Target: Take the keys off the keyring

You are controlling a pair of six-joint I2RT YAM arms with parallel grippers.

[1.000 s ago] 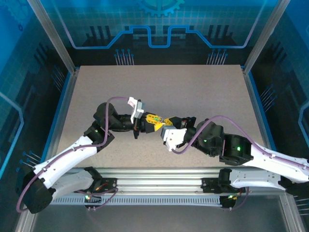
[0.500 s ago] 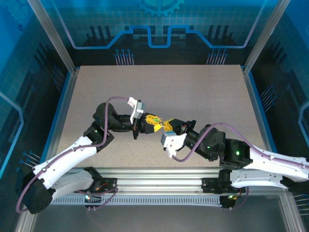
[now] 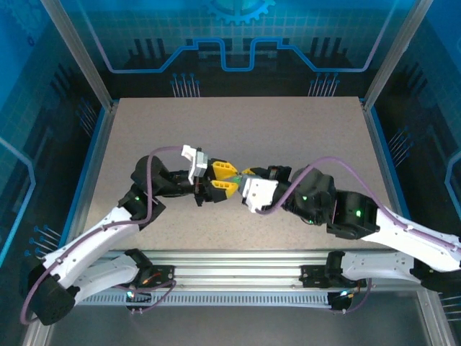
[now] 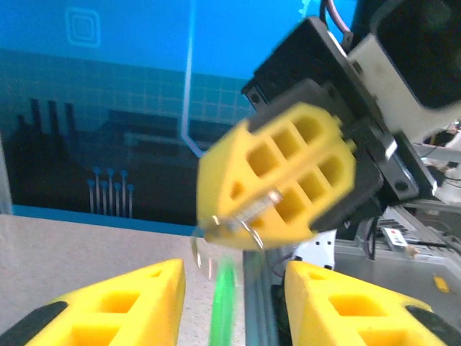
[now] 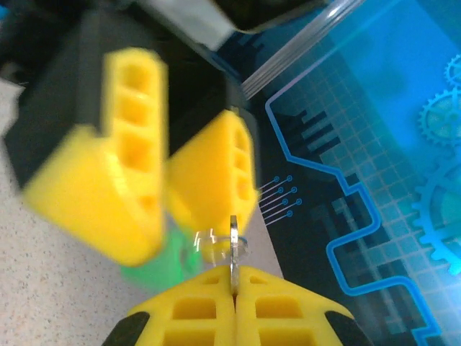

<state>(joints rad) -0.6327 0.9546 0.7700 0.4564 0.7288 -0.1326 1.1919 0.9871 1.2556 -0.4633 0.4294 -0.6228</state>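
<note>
The speckled worktop (image 3: 288, 130) carried 2 arms reaching toward each other near its middle, the left arm (image 3: 101, 238) from the near left and the right arm (image 3: 374, 223) from the near right. Their tips met almost nose to nose. The left tool (image 3: 232, 177) stood with its 2 yellow fingers (image 4: 122, 303) spread apart. The right tool (image 3: 247, 173) faced it, and its yellow fingers (image 4: 281, 180) were pressed together and pinched the rim of the keyring. A blurred green piece (image 5: 162, 270), seemingly a key's cover, hung below the ring in the gap between the left fingers. I could not tell whether it touched either of them. The small silver keyring (image 5: 232, 245) stuck up edge-on from the right tool's tip, held above the worktop just beside the left fingers.
</note>
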